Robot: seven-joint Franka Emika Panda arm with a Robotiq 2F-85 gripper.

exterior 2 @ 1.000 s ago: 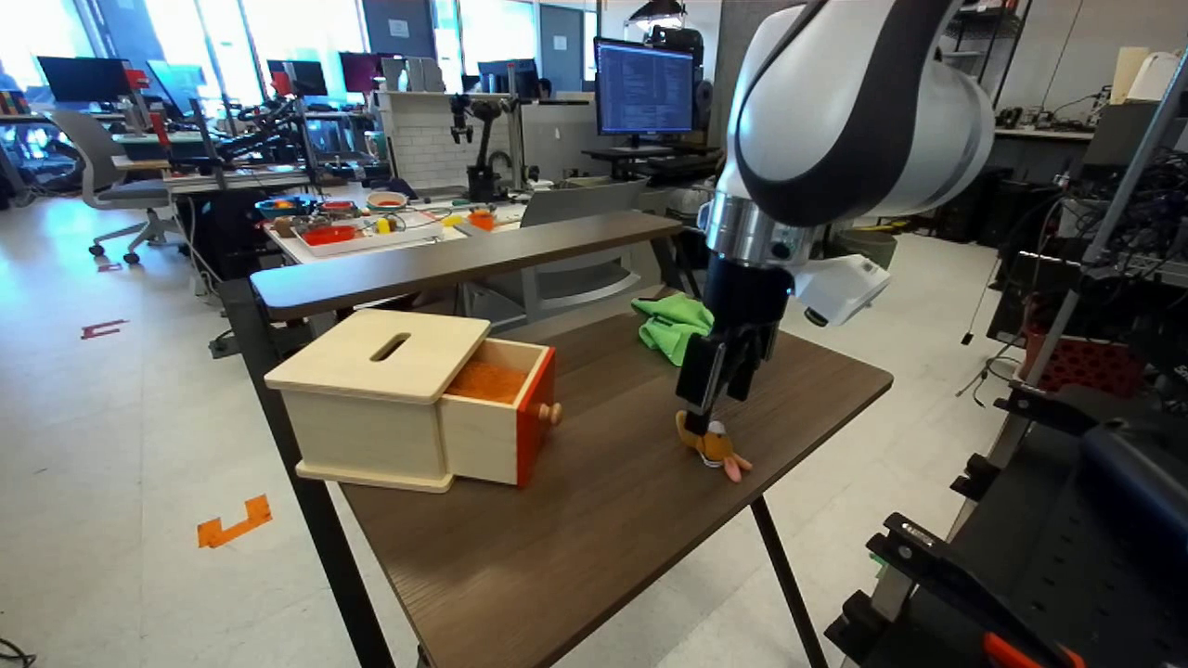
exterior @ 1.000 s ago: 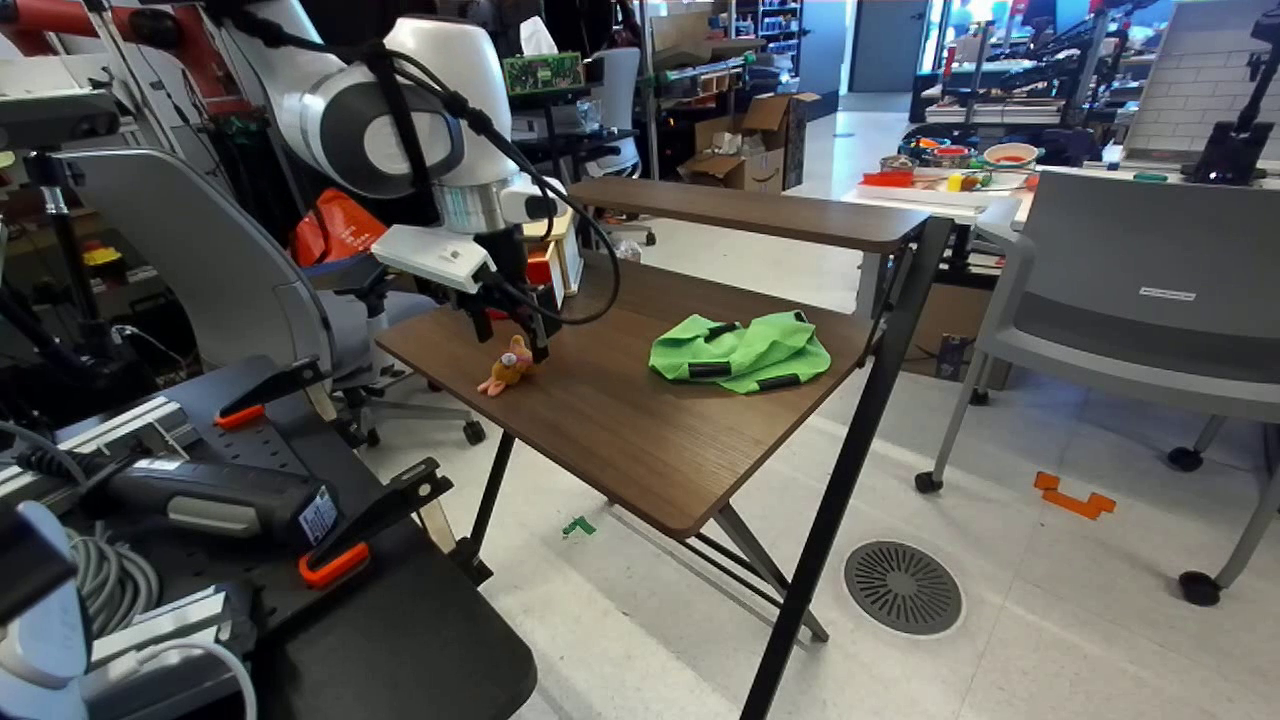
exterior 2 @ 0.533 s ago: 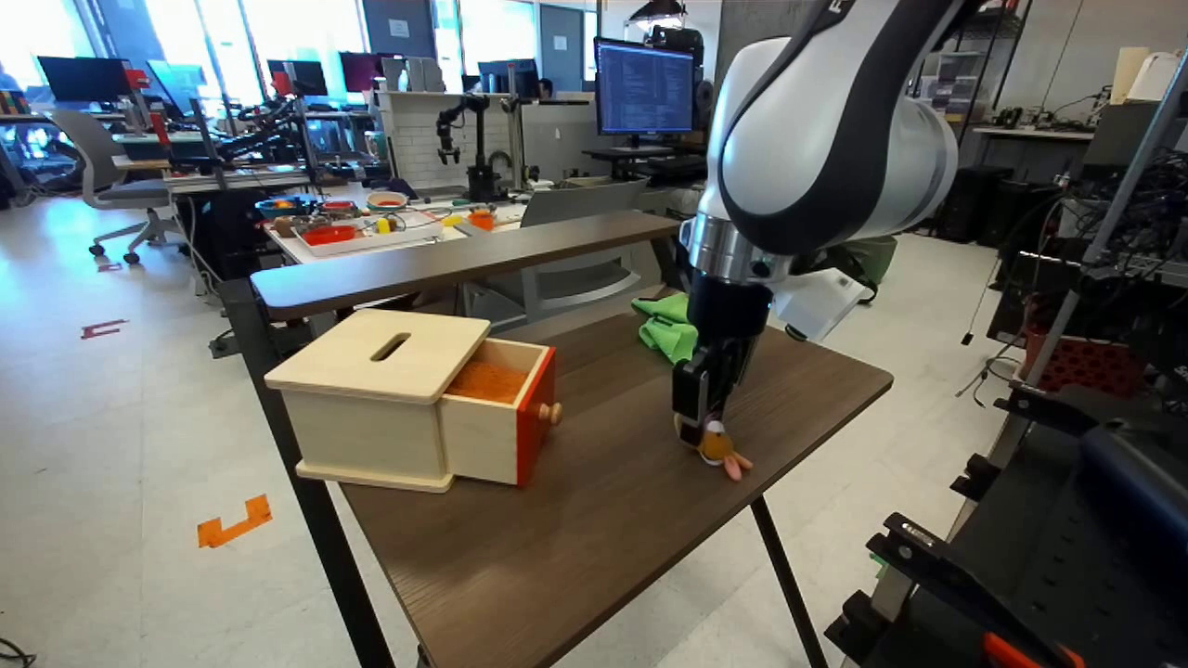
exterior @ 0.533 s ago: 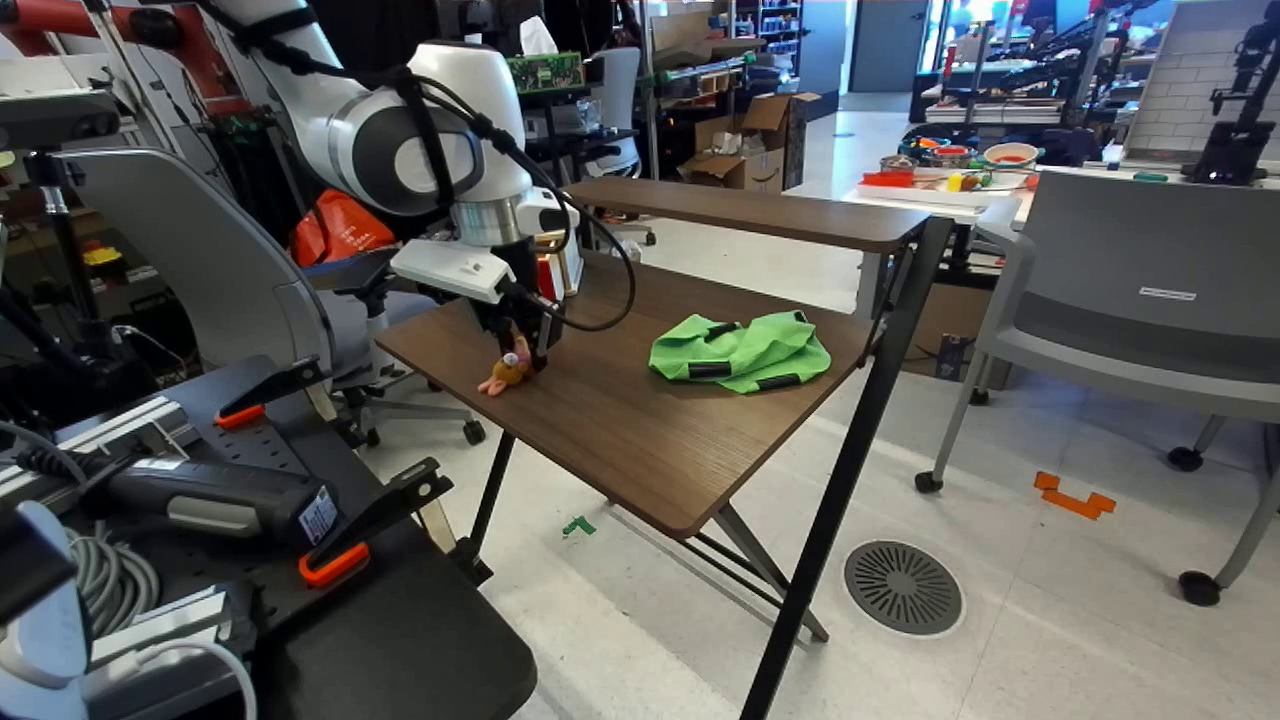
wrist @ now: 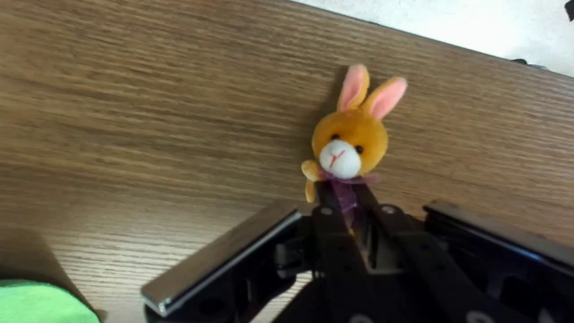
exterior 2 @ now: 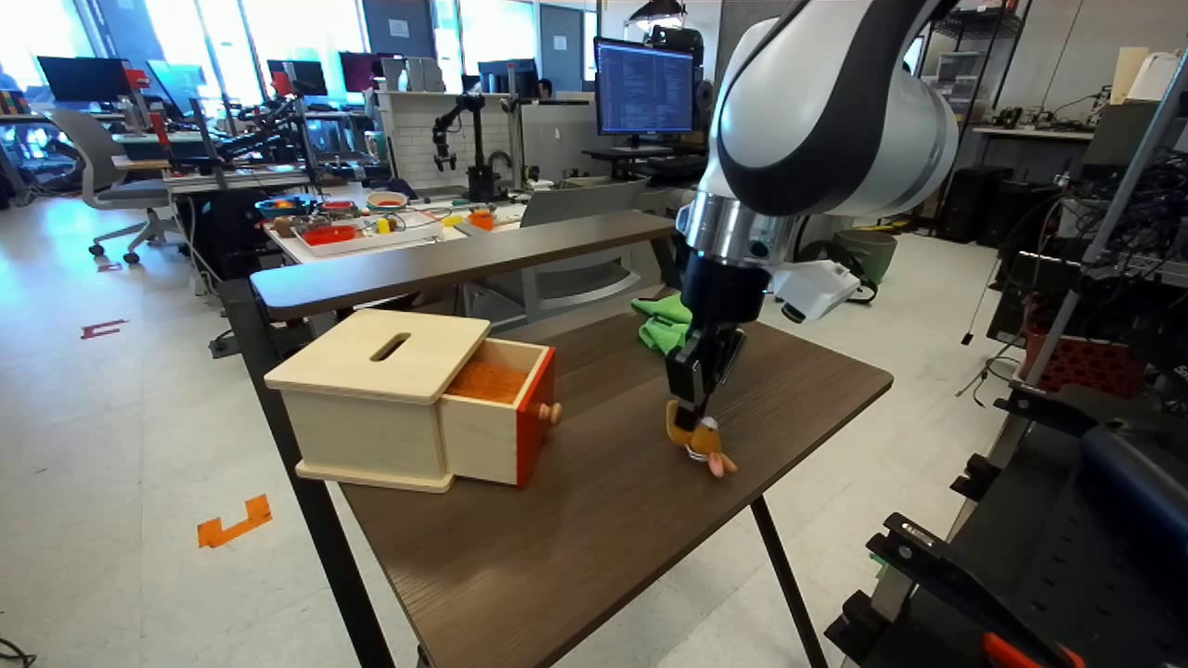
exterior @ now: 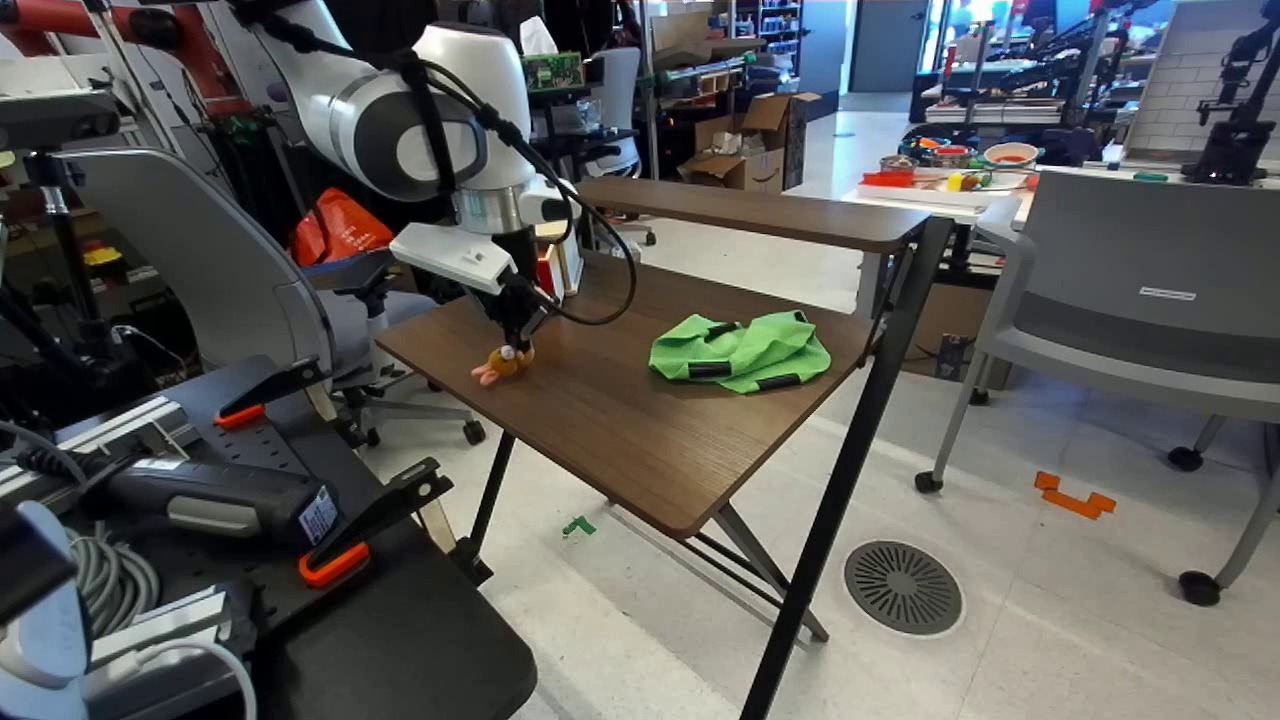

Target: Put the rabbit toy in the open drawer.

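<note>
The rabbit toy point(wrist: 354, 134) is orange-brown with pink ears, a white muzzle and a purple ribbon. My gripper point(wrist: 344, 194) is shut on its body, just below the head; the ribbon shows between the fingers. In both exterior views the rabbit toy point(exterior 2: 703, 443) point(exterior: 508, 362) is low over the table's edge side, below the gripper point(exterior 2: 691, 419); whether it touches the tabletop I cannot tell. The open drawer point(exterior 2: 480, 443), with red front, round knob and orange inside, sticks out of a pale wooden box point(exterior 2: 362, 436), apart from the gripper.
A green cloth point(exterior: 740, 352) lies crumpled on the brown table point(exterior: 640, 420). A raised shelf point(exterior 2: 464, 263) runs along the table behind the box. A grey chair point(exterior: 1150, 290) stands beside the table, and a black cart point(exterior: 400, 630) stands near its edge.
The gripper came down around the rabbit toy, closed on it, then rose a little. The toy has shifted slightly with it. Drawer and cloth have not moved.
</note>
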